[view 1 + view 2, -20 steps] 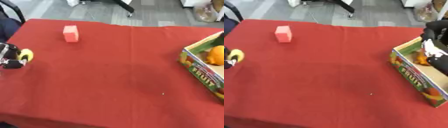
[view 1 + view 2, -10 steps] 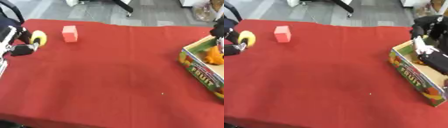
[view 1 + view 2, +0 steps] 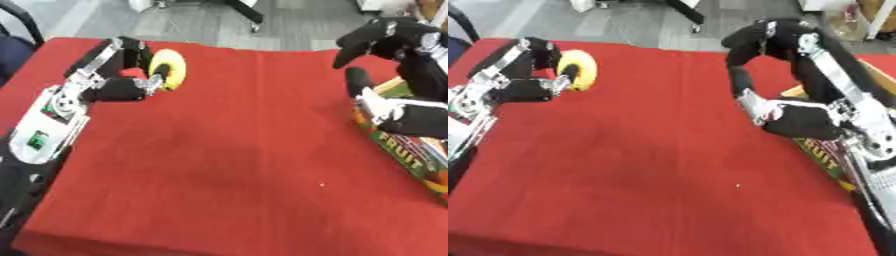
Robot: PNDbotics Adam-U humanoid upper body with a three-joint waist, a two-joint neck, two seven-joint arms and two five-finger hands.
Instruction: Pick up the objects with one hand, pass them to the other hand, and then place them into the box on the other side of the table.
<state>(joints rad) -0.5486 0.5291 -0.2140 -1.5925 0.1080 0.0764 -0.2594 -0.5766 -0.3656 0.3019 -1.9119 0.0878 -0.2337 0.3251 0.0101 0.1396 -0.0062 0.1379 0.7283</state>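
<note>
Left robot hand (image 3: 122,75) clamped on round yellow object (image 3: 166,68), at fingertips; right robot hand (image 3: 785,75) open, well apart.

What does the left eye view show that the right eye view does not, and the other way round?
Only the left eye view shows a bit of the pink block behind the left hand, and the whole word FRUIT on the box. Only the right eye view shows the right hand whole, its fingers spread. Both show the left hand holding the round yellow object above the red cloth.
</note>
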